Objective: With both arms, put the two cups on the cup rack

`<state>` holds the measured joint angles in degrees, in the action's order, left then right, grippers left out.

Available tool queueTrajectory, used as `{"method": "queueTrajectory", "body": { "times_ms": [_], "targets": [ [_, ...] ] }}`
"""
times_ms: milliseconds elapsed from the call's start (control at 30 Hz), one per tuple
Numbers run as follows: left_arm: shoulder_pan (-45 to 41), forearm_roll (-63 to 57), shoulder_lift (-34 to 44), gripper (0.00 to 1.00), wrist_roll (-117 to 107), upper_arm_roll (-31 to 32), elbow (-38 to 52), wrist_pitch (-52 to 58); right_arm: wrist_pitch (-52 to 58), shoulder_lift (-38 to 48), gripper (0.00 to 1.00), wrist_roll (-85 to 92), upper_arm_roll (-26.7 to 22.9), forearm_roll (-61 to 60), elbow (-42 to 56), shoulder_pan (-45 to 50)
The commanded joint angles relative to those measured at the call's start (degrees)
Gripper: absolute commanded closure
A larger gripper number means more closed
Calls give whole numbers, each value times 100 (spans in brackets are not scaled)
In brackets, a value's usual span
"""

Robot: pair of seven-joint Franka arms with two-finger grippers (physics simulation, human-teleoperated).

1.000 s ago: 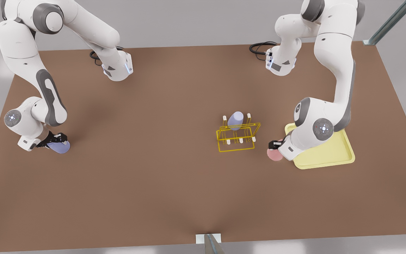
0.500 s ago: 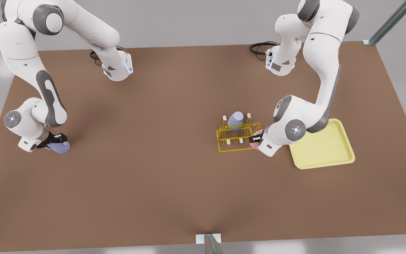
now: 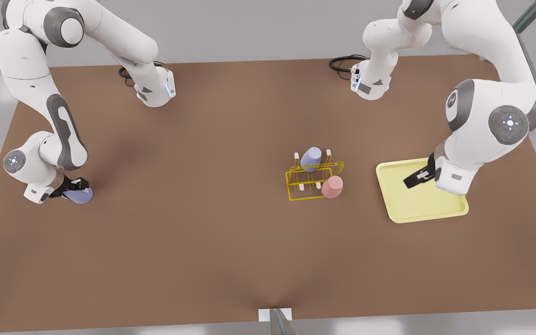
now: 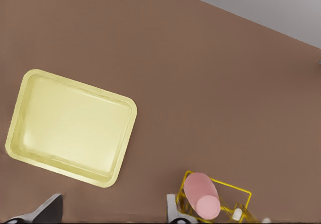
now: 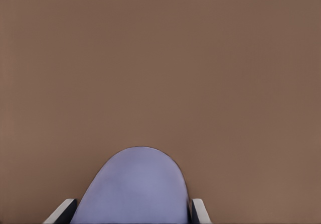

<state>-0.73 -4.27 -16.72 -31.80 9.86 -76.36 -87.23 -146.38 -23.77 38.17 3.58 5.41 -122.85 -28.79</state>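
My right tool [image 3: 73,187] grips the lavender cup [image 3: 79,195] low over the tabletop [image 3: 203,232], my left tool [image 3: 416,178] hangs wide above the tray [image 3: 428,215], the pink cup [image 3: 331,187] sits on the rack [image 3: 312,182], so next I likely carry lavender to a free peg.

Simulated lab — bare brown table [image 3: 231,242], plain grey surround.
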Motion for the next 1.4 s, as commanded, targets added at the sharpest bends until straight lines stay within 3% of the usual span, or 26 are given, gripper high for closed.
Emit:
{"method": "queueTrajectory", "body": {
  "times_ms": [0,200,300,633,800,1033,1367],
  "targets": [
    [-86,49,143,0,3030,-265,-230,971,531,-5,17,-12,81,-154,112,13],
    [-77,155,20,0,2951,25,-230,1499,883,-40,17,-47,652,-725,358,75],
    [-103,155,-68,0,2943,25,-230,1508,953,-13,18,-73,688,-1604,367,743],
    [-103,155,-68,0,2916,96,-230,1499,1322,-66,18,-2911,688,-2299,1316,3036],
    [-112,155,-68,0,2908,104,-230,1499,1322,-593,18,-4177,688,-2299,2203,3784],
    [-112,146,-59,0,2907,113,-230,1481,1322,-1850,18,-6032,697,-2334,4189,4777],
    [-129,146,-51,0,2696,219,-221,1481,1225,-2000,18,-7016,864,-2580,4814,5383]
  ]
}}
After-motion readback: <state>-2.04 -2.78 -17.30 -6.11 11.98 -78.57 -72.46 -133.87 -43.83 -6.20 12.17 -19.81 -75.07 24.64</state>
